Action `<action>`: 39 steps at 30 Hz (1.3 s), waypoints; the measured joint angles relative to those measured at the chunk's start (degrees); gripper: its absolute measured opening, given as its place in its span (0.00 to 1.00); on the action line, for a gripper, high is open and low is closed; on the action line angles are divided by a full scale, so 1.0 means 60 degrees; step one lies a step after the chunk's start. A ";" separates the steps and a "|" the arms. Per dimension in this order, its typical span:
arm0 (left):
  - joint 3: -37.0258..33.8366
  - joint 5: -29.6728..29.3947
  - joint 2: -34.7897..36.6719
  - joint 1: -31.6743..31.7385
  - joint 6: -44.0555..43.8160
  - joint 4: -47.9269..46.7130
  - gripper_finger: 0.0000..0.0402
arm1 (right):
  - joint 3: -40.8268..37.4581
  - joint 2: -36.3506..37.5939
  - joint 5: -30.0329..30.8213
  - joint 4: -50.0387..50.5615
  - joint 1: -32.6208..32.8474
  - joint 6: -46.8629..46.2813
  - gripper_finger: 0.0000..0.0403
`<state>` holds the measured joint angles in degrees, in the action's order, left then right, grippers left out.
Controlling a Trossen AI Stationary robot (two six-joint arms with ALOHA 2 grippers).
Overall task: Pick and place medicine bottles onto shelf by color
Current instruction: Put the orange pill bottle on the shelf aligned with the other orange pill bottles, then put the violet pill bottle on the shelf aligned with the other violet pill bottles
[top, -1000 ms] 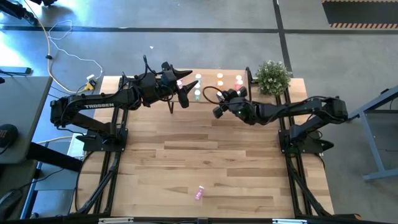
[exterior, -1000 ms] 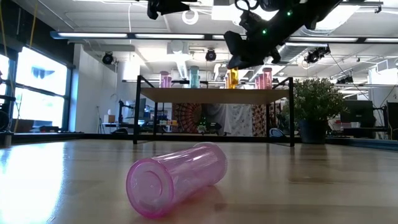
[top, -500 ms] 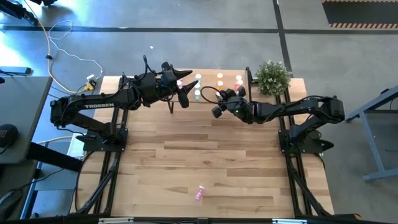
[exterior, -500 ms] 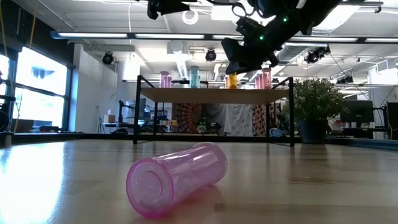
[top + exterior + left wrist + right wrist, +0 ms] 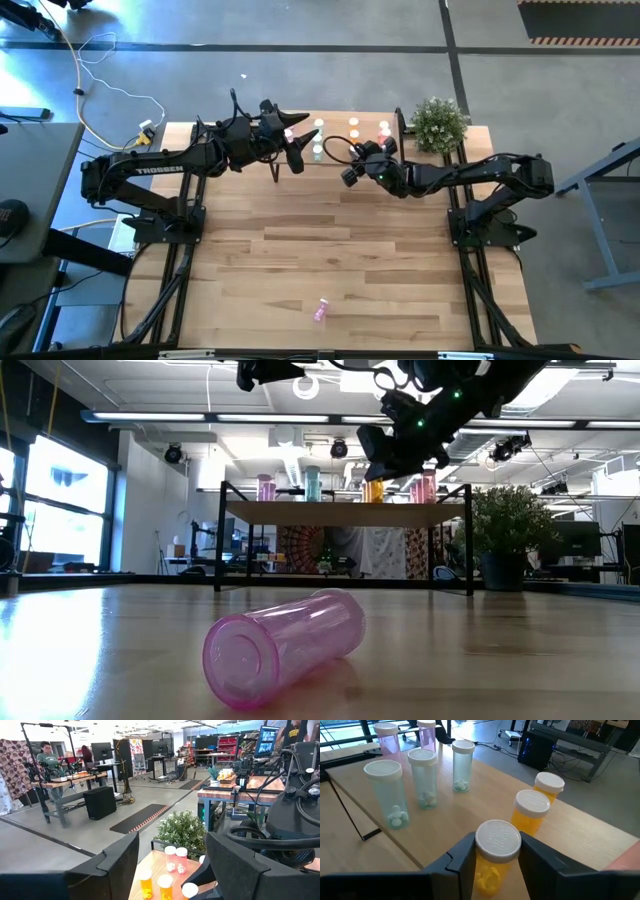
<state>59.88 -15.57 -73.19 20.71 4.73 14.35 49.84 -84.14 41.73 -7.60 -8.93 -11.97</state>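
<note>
The shelf (image 5: pixel 345 513) stands at the table's far edge with bottles upright on its board (image 5: pixel 580 835): pink (image 5: pixel 387 740), pale green (image 5: pixel 422 777) and orange (image 5: pixel 532 812). My right gripper (image 5: pixel 496 865) is open over the shelf's front edge. Its fingers stand close on either side of an upright orange bottle (image 5: pixel 495 855), which rests on its base on the board, with thin gaps beside its white cap. My left gripper (image 5: pixel 172 850) hangs open and level above the shelf's left part (image 5: pixel 297 155), with nothing between its fingers. One pink bottle (image 5: pixel 321 310) lies on its side near the table's front edge.
A small green potted plant (image 5: pixel 438 122) stands at the shelf's right end. The shelf's black legs (image 5: pixel 218 540) reach down to the table. Bare wooden tabletop (image 5: pixel 330 240) stretches between the shelf and the lying pink bottle (image 5: pixel 285 645).
</note>
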 joint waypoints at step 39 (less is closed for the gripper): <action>-0.0007 0.0764 0.2039 -0.0022 -0.0913 -0.3590 0.55 | 0.5701 0.0237 -0.2924 0.8058 0.0792 -0.4626 0.45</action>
<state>59.83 -10.99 -60.95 20.58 -0.75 -7.19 84.05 -82.72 24.18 40.75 -4.18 -39.72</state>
